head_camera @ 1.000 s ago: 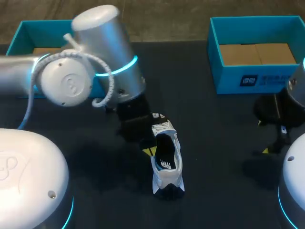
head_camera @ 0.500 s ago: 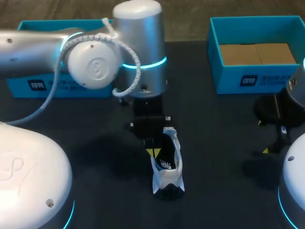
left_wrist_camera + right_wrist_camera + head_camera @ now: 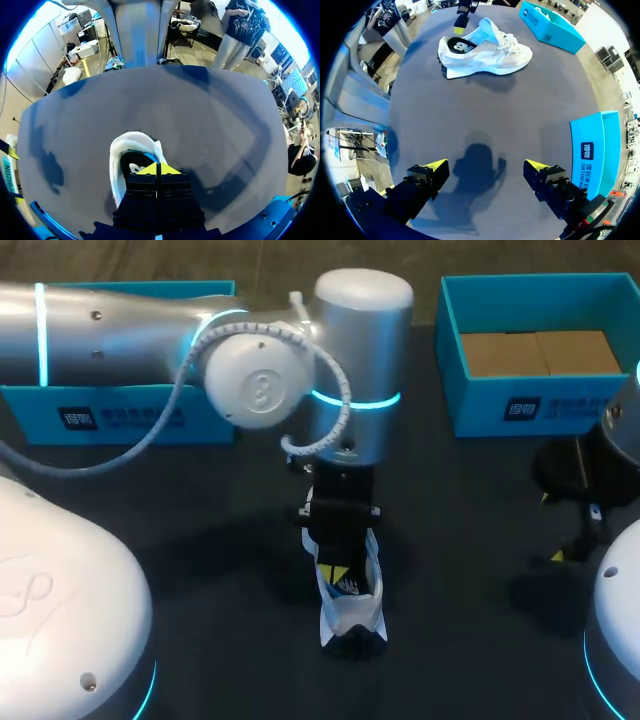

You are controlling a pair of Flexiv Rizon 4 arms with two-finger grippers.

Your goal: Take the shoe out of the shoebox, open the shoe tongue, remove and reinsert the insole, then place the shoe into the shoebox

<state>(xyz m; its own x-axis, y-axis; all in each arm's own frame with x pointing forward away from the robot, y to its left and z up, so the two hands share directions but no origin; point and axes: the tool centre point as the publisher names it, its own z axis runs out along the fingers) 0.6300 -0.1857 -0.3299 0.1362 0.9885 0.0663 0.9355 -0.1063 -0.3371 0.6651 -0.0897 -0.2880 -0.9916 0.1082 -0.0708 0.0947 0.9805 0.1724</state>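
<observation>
- The shoe [image 3: 350, 610] stood upright on its sole on the table [image 3: 470, 570], about midway between the left and right edges and nearer the near edge, toe toward the far edge.
- Both shoeboxes sat along the far edge: the left shoebox [image 3: 120, 418] toward the far left corner, the right shoebox [image 3: 520, 405] toward the far right corner. Neither held the shoe.
- The left tool [image 3: 156, 170] was at the shoe's opening on the heel side, its yellow tips pressed together with no gap visible. Whether anything thin was pinched between them could not be told.
- The insole [image 3: 457, 45] lay in the shoe, its printed heel patch showing.
- The right tool [image 3: 486, 165] hung over the table near the right edge with its fingers spread wide and nothing between them, well apart from the shoe.
- Progress, as judged: the shoe was out of the box. Whether the insole had yet to come out or was already back in was undecided, as was the tongue's state. Returning the shoe to a shoebox was left.
- Room: dark table showed on all sides of the shoe. The left arm [image 3: 150, 330] crossed above the left shoebox, so the right shoebox looked the freer target. Its near wall was the edge to lift over.
</observation>
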